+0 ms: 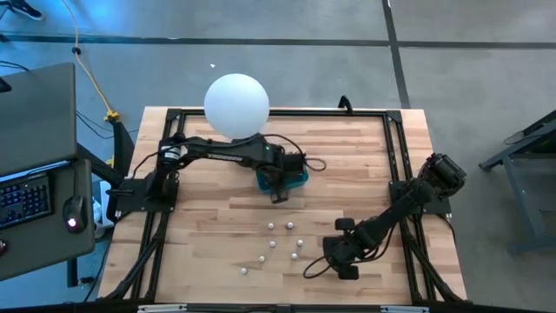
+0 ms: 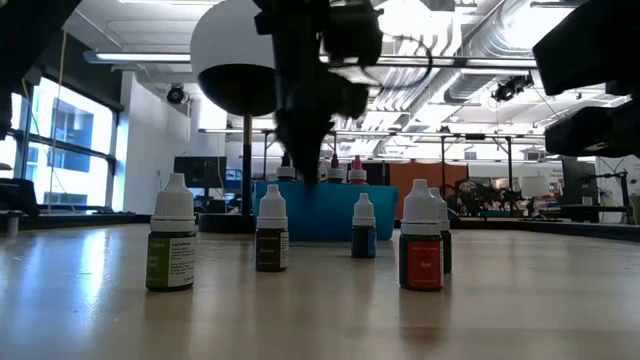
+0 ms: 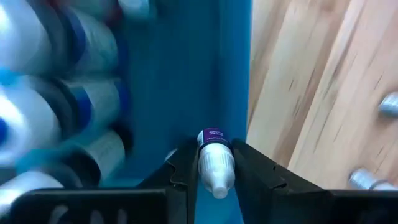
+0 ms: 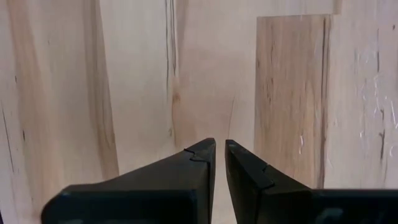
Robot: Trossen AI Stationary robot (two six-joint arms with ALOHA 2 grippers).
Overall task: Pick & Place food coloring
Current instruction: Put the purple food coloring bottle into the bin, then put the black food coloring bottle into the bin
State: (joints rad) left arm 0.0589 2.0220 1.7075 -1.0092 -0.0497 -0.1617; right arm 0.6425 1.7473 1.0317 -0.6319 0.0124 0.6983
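left hand (image 3: 214, 171) pinches a small food coloring bottle (image 3: 216, 158) with a purple label, white cap toward the wrist, held over the teal tray's (image 1: 298, 179) edge, likely so it can drop in beside the bottles already there. more bottles (image 1: 287, 242) stand on the desk (image 1: 217, 226). right hand (image 4: 219, 163) rests low, fingers pressed together, holding nothing.

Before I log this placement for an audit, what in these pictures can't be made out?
- Bottles inside the teal plastic tray: blurred in the left wrist view, count unreadable.
- Tray interior: covered by the left gripper in the high view.
- Small white-capped food coloring bottles on the wood: specks from above, colours unreadable.
- Purple-labelled bottle: lower body hidden.
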